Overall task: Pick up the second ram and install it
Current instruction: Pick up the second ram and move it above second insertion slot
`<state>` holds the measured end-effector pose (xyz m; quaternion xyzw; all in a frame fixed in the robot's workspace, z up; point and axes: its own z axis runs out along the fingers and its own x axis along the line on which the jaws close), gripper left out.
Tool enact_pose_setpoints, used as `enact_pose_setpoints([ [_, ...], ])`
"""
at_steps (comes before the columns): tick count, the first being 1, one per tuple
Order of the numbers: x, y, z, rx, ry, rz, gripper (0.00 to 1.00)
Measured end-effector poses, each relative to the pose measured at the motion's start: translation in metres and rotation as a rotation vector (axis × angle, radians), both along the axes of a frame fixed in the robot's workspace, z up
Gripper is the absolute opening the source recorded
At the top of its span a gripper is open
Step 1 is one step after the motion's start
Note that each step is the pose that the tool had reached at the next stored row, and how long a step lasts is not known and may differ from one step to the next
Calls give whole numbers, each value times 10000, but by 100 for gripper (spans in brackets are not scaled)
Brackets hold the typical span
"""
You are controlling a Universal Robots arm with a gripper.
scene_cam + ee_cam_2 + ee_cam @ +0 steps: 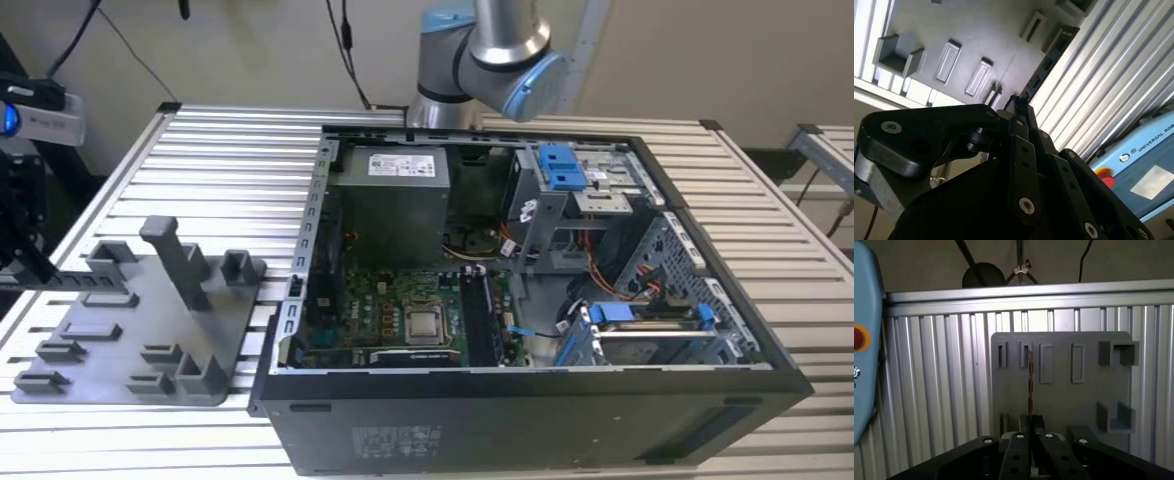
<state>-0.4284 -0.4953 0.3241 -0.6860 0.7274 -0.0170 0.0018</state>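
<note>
Dark second ram, grey fixture plate, green motherboard.

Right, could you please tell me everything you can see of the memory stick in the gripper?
The memory stick is a thin, long, dark board. In the second wrist view its flat side shows, with a row of darker chips; in the first wrist view the stick is edge-on, a narrow brownish line. One end is pinched in the gripper; the rest juts out past the fingertips, with the grey slotted plate behind it. Whether it touches the plate, I cannot tell.

slatted metal table, grey fixture plate, open computer case
</note>
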Motion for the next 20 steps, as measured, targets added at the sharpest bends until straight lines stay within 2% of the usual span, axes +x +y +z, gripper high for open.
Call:
enact_pose_setpoints([
  [20,0,0,238,0,1,0,14],
])
